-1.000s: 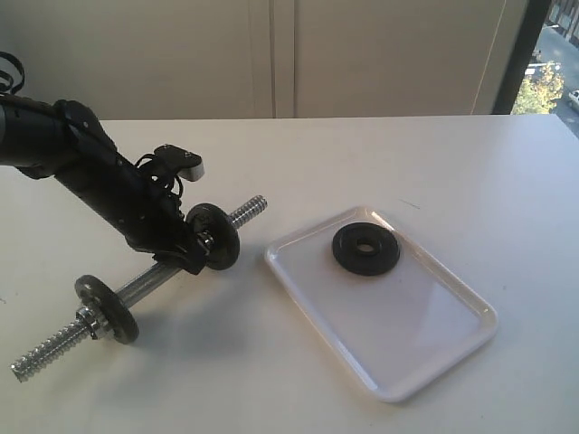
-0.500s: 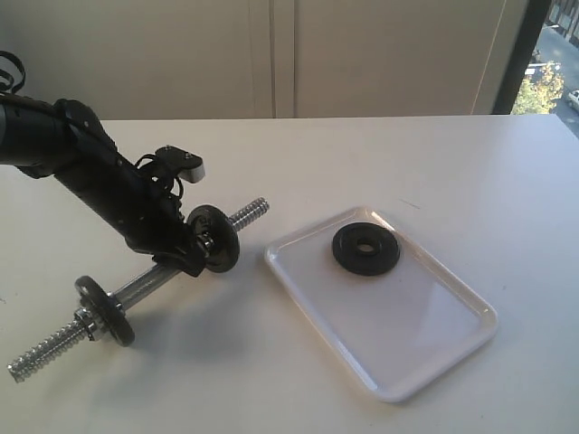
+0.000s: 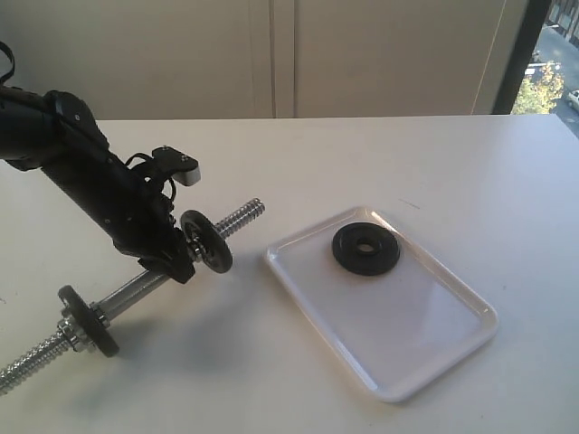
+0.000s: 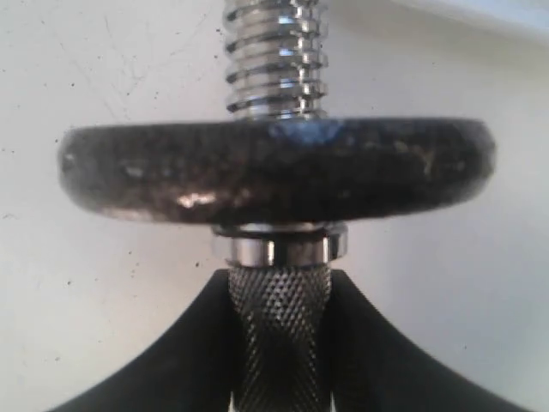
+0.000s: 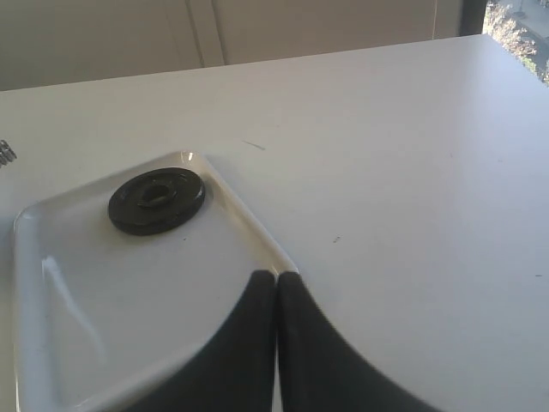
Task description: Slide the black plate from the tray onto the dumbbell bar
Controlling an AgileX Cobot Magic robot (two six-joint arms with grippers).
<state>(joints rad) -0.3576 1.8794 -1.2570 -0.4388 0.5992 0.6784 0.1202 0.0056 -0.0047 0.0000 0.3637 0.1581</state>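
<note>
While the left gripper (image 3: 179, 260) clamps the dumbbell bar (image 3: 136, 287) at mid-knurl, the right gripper (image 5: 276, 287), jaws together and empty, should open for the black plate (image 5: 156, 199) lying ahead of it in the tray (image 5: 249, 230); grey disc (image 3: 206, 240) just past the left grip, another (image 3: 88, 320) behind, threaded end unobstructed.

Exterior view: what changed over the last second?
The left gripper, clamped on the dumbbell bar, pulled it lower-left along its length; the bar's near threaded end now runs off the frame's left edge. Nothing newly taken or released. The black plate stayed where it was on the tray.
</note>
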